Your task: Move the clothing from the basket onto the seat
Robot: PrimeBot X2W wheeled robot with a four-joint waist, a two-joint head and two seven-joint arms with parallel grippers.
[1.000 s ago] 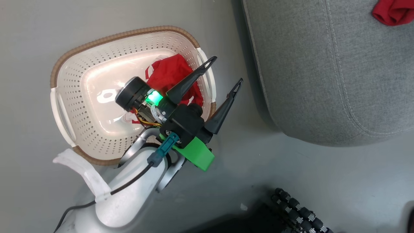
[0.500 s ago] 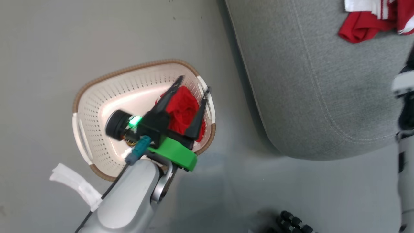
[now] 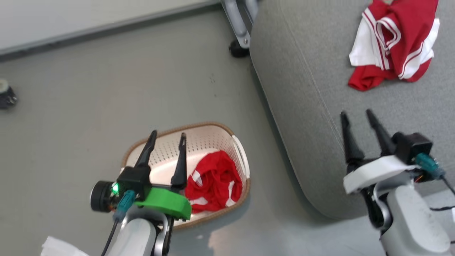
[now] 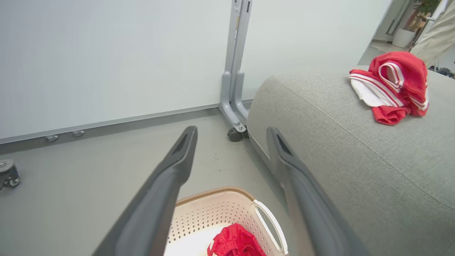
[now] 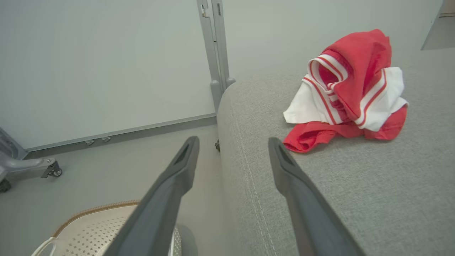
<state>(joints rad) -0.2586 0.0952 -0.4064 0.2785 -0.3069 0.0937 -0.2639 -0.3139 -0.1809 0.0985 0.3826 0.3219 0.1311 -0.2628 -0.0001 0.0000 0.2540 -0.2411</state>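
Observation:
The cream basket (image 3: 167, 131) with a brown rim stands on the floor beside the grey seat (image 3: 312, 106). One red and white piece of clothing (image 3: 215, 185) lies crumpled in the basket's right half. Another (image 3: 394, 42) lies loose on the seat. My left gripper (image 3: 168, 134) hangs open and empty over the basket's left half. In the left wrist view its fingers (image 4: 231, 131) spread above the basket (image 4: 213, 193) and the red cloth (image 4: 234, 243). My right gripper (image 3: 356, 113) is open and empty above the seat's front. It points toward the garment (image 5: 350, 92) without touching it.
A grey partition foot with a caster (image 3: 238, 35) stands at the seat's far left corner, against a pale wall (image 4: 106, 53). Another caster (image 3: 5, 96) sits at the far left. Grey floor surrounds the basket.
The head camera has swung up and right. My right arm has come into view over the seat, open, with the garment lying free beyond it. My left gripper now sits over the basket's left half.

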